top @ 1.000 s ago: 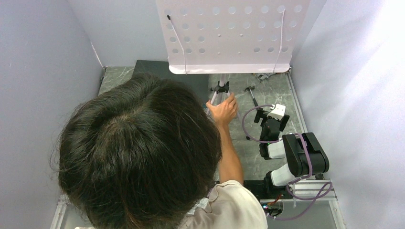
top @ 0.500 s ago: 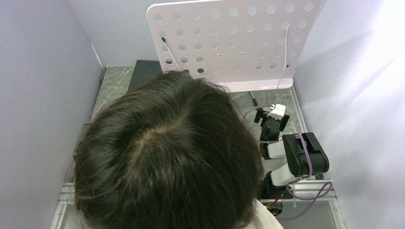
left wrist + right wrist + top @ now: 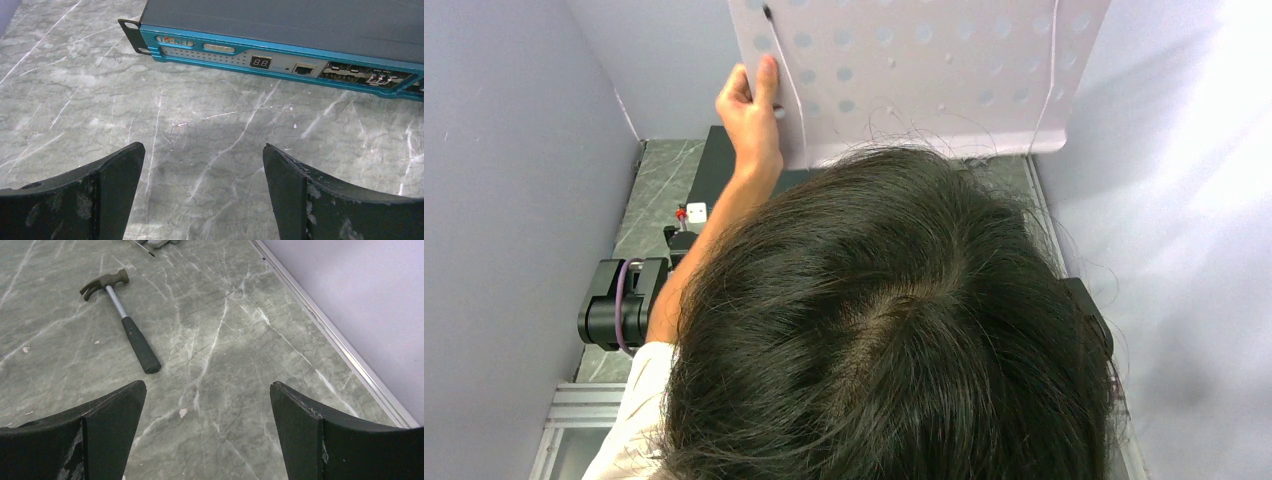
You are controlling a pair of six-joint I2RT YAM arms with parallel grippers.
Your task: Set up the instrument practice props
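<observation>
The lilac perforated music-stand plate (image 3: 924, 70) stands at the back of the table, and a person's hand (image 3: 749, 115) grips its left edge. The person's head (image 3: 884, 330) hides most of the table. The tripod pole, sheet-music pages, microphone and mic stand are hidden or out of view. My left gripper (image 3: 204, 170) is open and empty over bare marble. My right gripper (image 3: 207, 407) is open and empty over bare marble. In the top view the left arm (image 3: 624, 310) shows at the left, and the right arm is almost wholly hidden.
A blue-fronted black rack unit (image 3: 280, 45) lies ahead of the left gripper. A hammer (image 3: 125, 325) lies ahead-left of the right gripper. The lilac side wall (image 3: 360, 300) and a metal table edge (image 3: 325, 325) run along the right.
The person leaned right, now covering the right arm and uncovering the left arm. Their hand moved from the tripod pole to the plate's left edge, and the plate shifted up in view.
</observation>
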